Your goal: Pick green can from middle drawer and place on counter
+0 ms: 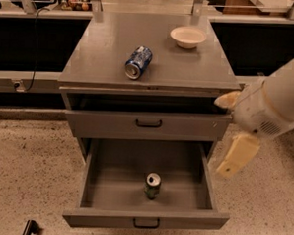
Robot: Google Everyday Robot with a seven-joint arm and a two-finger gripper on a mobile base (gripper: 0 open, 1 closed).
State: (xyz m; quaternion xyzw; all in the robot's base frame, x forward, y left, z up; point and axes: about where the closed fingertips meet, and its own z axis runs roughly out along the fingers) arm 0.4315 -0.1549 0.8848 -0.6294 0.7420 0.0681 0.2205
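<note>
The green can [152, 185] stands upright, silver top up, near the front middle of the open middle drawer [146, 221], the lowest pulled-out grey tray. The counter [101, 53] is the cabinet's flat grey top. My gripper [230, 131] hangs off the white arm at the right, beside the cabinet's right edge at the height of the upper drawer front. It is above and to the right of the can. Its two cream fingers [236, 156] are spread apart with nothing between them.
A blue-and-white can [138, 62] lies on its side on the counter. A pale bowl [188, 36] sits at the counter's back right. The upper drawer front [146, 123] with a black handle is slightly ajar. Speckled floor surrounds the cabinet.
</note>
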